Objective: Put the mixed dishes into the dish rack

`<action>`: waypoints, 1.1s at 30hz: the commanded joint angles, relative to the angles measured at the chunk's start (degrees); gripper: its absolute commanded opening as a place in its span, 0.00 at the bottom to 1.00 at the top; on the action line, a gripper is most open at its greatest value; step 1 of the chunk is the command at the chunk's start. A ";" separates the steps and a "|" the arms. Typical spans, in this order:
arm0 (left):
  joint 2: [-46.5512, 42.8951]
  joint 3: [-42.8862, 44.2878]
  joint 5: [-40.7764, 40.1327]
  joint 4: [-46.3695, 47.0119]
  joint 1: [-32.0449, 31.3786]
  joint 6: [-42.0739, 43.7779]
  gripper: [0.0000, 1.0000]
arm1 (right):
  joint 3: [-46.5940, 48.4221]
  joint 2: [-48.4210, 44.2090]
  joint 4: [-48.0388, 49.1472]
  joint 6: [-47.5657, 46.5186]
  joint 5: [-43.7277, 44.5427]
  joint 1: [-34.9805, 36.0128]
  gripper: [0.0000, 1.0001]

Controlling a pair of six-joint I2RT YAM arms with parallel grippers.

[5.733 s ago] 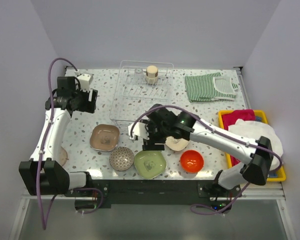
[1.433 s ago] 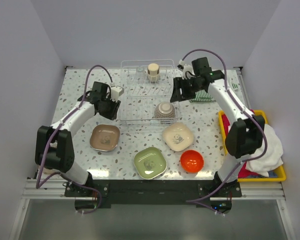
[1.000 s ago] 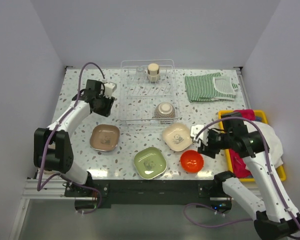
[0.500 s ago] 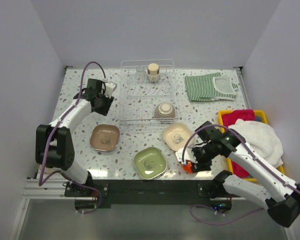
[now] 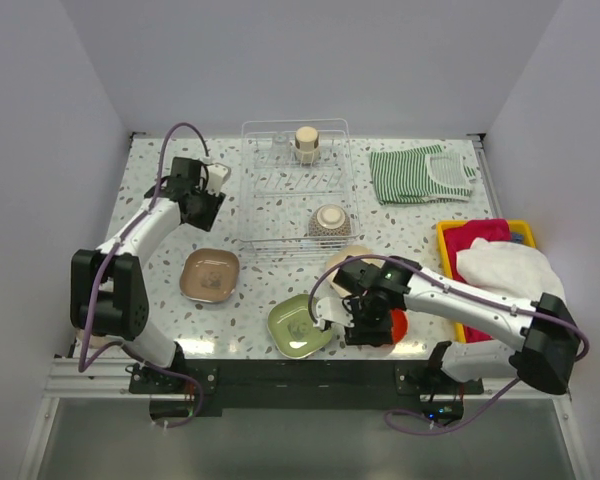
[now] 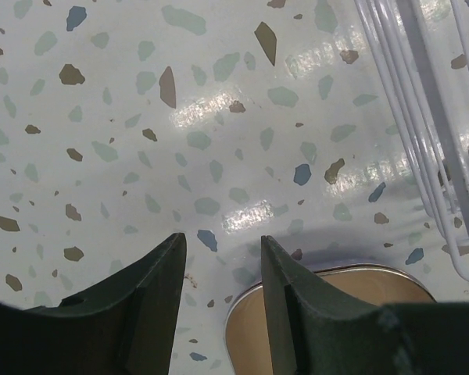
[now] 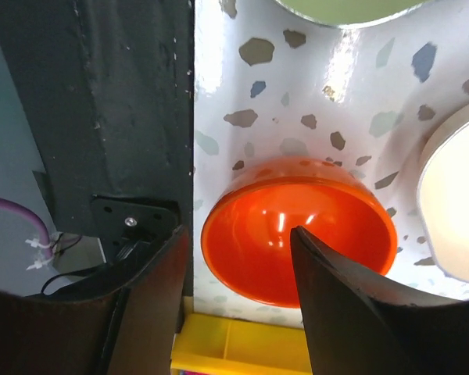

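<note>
A small dark mark sits at the centre of the green plate (image 5: pixel 300 326) and of the brown plate (image 5: pixel 210 275), but both are too small to read. The right arm lies low, stretched leftward along the near part of the tabletop (image 5: pixel 165 290), its wrist bent down over the orange-red bowl (image 7: pixel 297 242). The right gripper (image 7: pixel 240 234) is parted wide and straddles the bowl's rim, with one finger (image 7: pixel 152 297) outside it and the other (image 7: pixel 352 312) over the hollow. Whether either finger touches the bowl cannot be told. The bowl stands on the tabletop at the near edge, between the green plate and the yellow tray (image 5: pixel 446 240), just beside the cream plate (image 5: pixel 352 255).

The left arm reaches forward. The left gripper (image 6: pixel 221 250) is parted and holds nothing, and hangs over bare tabletop between the brown plate and the dish rack (image 5: pixel 295 185). In the rack sit the grey patterned bowl (image 5: pixel 328 220) and a cup (image 5: pixel 305 143).
</note>
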 commanded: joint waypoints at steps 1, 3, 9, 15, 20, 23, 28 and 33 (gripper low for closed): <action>-2.54 -0.93 0.34 2.37 1.71 -0.46 0.48 | 2.55 2.63 -2.15 4.48 3.52 0.79 0.59; -3.24 -1.90 0.52 2.81 1.88 -0.73 0.48 | 3.34 3.68 -2.85 4.22 2.64 1.76 0.59; -4.56 -3.66 0.61 3.34 2.50 -0.81 0.48 | 2.90 6.05 -2.06 5.00 3.77 5.80 0.62; -5.17 -3.04 0.52 2.82 3.03 -1.43 0.48 | 3.43 16.77 -1.62 10.80 10.46 7.21 0.56; -6.05 -3.39 0.70 3.25 3.38 -1.34 0.48 | 3.69 17.22 -2.76 12.38 10.11 7.65 0.44; -6.32 -3.57 0.78 3.17 3.47 -1.17 0.48 | 3.69 15.47 -4.16 13.18 8.44 7.74 0.29; -6.32 -2.96 1.74 2.73 3.55 -0.11 0.48 | 4.91 12.48 -9.60 11.16 8.97 7.65 0.01; -4.30 -0.06 4.64 0.97 3.47 1.47 0.48 | 8.78 10.19 -16.02 9.49 7.21 7.56 0.00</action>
